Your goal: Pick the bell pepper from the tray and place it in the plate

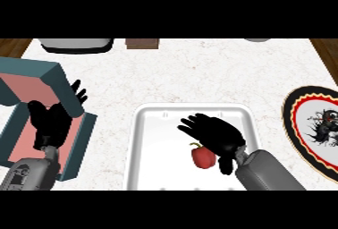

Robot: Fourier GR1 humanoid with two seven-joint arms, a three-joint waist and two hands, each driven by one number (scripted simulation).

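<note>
Slippage threatens: the right robot hand (217, 134), open and empty, hangs just beside the bell pepper (203, 158). Closing off-centre could roll it across the tray (150, 147).

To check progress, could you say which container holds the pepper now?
The white middle tray, under the right hand; plate and teal box lack it.

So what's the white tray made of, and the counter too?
The tray looks like white plastic or foam: smooth, matte, with a rounded raised rim. The counter looks like marble or similar stone: white with fine grey veins. Neither is certain from looks alone.
</note>
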